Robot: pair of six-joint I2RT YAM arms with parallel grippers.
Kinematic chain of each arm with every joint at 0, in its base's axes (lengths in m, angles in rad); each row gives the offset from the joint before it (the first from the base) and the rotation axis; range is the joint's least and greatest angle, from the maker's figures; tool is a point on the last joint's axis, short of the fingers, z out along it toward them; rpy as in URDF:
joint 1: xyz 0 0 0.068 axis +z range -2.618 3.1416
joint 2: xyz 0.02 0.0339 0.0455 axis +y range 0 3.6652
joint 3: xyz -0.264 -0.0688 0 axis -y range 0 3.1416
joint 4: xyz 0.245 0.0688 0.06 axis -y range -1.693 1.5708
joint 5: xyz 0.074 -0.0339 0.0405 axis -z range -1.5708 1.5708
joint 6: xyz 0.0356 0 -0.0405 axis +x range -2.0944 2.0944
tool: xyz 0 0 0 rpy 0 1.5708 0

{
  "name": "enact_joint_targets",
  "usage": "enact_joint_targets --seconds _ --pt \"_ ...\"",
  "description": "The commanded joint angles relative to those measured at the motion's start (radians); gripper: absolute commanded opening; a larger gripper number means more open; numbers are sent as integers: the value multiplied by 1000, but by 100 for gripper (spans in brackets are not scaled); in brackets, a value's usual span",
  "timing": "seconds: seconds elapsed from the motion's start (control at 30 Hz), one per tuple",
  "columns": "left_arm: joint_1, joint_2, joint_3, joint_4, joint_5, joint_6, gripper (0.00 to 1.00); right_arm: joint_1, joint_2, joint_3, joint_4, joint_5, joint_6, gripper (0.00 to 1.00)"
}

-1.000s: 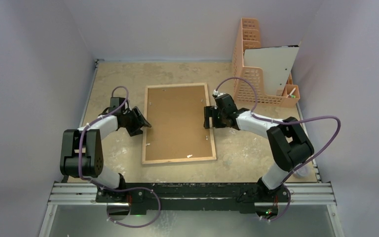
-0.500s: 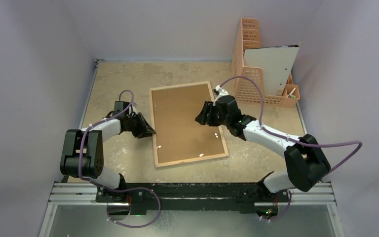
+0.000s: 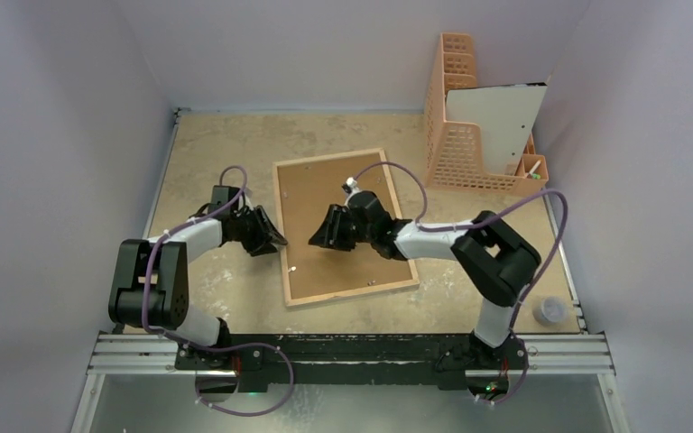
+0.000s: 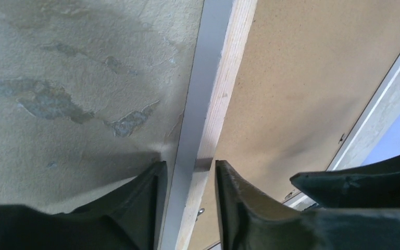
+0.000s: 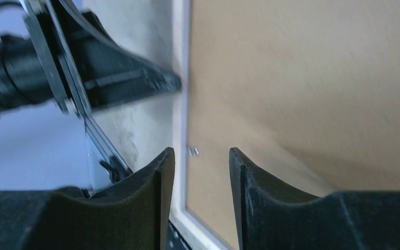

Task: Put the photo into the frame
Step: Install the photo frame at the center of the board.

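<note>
The frame (image 3: 343,221) lies face down and a little askew on the table, its brown backing board up inside a light wood rim. My left gripper (image 3: 273,238) is at the frame's left edge. In the left wrist view its fingers (image 4: 187,164) straddle the rim (image 4: 203,130), one outside and one on the board side. My right gripper (image 3: 318,237) hovers open and empty over the board near the left rim, and the right wrist view (image 5: 200,153) shows the board between its fingers. A large white sheet (image 3: 496,122) stands in the orange rack (image 3: 456,149); no picture side shows.
The orange rack stands at the back right, with a small orange cup of pens (image 3: 531,171) beside it. A small clear cup (image 3: 550,311) sits at the front right. Walls close in the table on three sides. Small metal tabs (image 3: 293,269) sit on the frame's rim.
The frame shifted right and turned slightly a second ago, then stayed put. My right gripper swept left from the frame's right rim across the board. My left gripper moved slightly right with the edge.
</note>
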Motion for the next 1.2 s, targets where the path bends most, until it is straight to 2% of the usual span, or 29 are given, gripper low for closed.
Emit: enact_joint_targets --seconds 0.0,0.1,0.23,0.4,0.77,1.0,1.17 --pt "-16 -12 66 -18 -71 23 46 -2 110 220 -6 36 22 47" --pt "-20 4 77 -11 -96 12 48 -4 199 346 -57 72 8 49" --pt "-21 23 82 -20 -125 8 44 -30 310 481 -108 111 21 50" --pt "-22 51 68 11 -90 0 40 -67 426 600 -96 125 -3 53" --pt "-23 97 54 39 -45 -6 49 -82 568 716 11 82 -37 51" --pt "-23 112 49 -1 -106 -1 32 -83 647 813 -20 85 -38 44" --pt "-24 120 48 -9 -71 -10 24 -83 670 830 -49 16 -39 41"
